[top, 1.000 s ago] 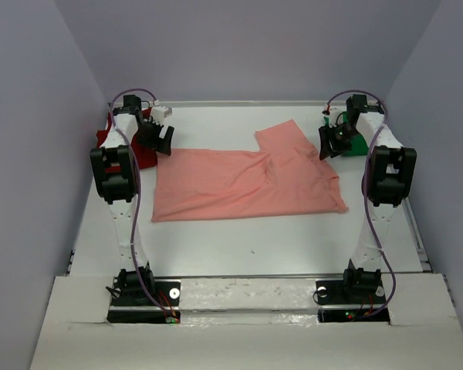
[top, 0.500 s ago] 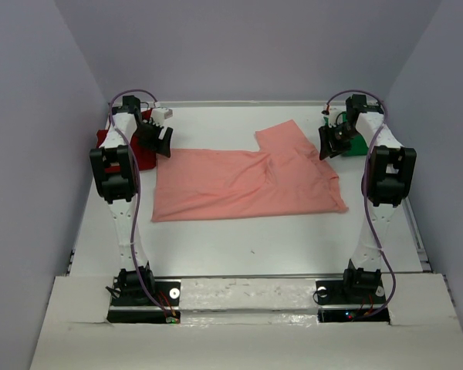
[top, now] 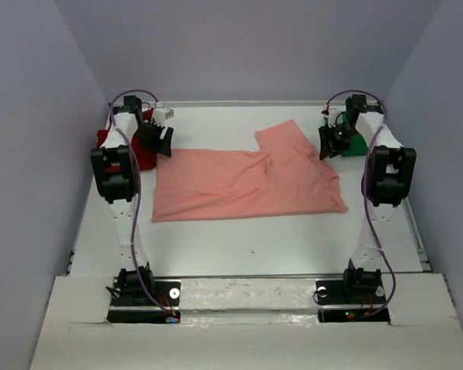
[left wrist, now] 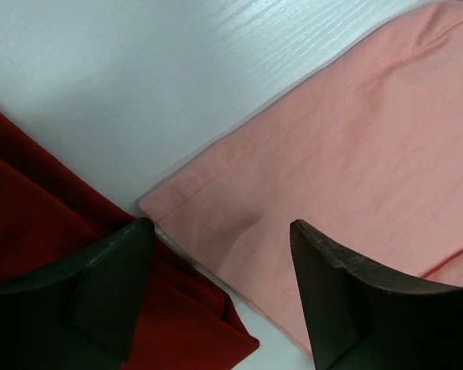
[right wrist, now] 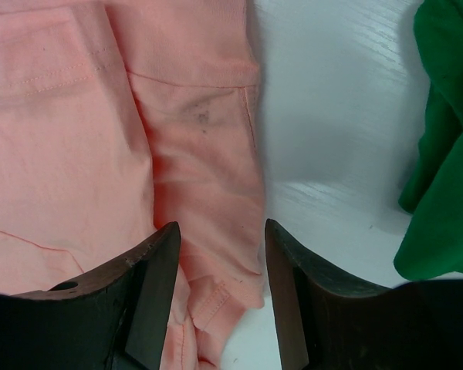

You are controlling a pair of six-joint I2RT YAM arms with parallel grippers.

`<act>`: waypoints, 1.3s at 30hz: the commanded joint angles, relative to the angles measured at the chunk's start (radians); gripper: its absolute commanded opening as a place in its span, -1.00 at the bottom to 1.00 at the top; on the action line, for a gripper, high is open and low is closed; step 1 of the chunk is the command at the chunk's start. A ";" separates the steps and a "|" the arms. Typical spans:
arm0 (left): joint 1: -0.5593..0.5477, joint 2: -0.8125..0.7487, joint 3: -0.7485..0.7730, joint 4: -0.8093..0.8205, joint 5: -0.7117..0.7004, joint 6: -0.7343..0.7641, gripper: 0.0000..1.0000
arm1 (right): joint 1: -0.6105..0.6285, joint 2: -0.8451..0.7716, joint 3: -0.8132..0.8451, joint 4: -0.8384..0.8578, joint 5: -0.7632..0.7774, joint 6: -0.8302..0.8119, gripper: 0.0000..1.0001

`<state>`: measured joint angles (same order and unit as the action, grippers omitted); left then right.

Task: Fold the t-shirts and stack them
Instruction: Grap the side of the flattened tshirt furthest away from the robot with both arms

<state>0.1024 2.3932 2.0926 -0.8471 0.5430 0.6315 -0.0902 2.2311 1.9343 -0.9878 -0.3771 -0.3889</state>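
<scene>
White worktop (top: 239, 247) with faint wood grain, boxed in by plain lavender-grey back wall (top: 247, 46), left wall (top: 31, 169) and right wall (top: 447, 154). White ledge (top: 247, 339) runs along the near edge. Light is soft and even.

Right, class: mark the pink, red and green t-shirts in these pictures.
pink t-shirt (top: 239, 185), top external view, middle of its spread-out body.
red t-shirt (left wrist: 23, 200), left wrist view, flat cloth near its edge.
green t-shirt (right wrist: 447, 169), right wrist view, its bunched cloth.

Overhead camera looks down; close wrist cameras share its pink shirt (top: 247, 185).
</scene>
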 commanded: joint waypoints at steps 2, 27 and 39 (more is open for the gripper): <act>-0.015 -0.058 0.011 -0.021 0.049 -0.012 0.59 | 0.009 -0.036 0.011 -0.014 -0.013 -0.004 0.07; -0.096 -0.115 -0.146 0.092 -0.196 -0.023 -1.00 | 0.037 0.061 0.140 -0.041 -0.075 -0.019 -0.14; -0.150 -0.173 -0.213 0.108 -0.198 -0.042 -1.00 | 0.055 0.183 0.331 -0.045 -0.125 -0.018 -0.03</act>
<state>-0.0395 2.3001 1.9141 -0.7204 0.3439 0.6025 -0.0486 2.3913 2.1921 -1.0313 -0.4698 -0.3973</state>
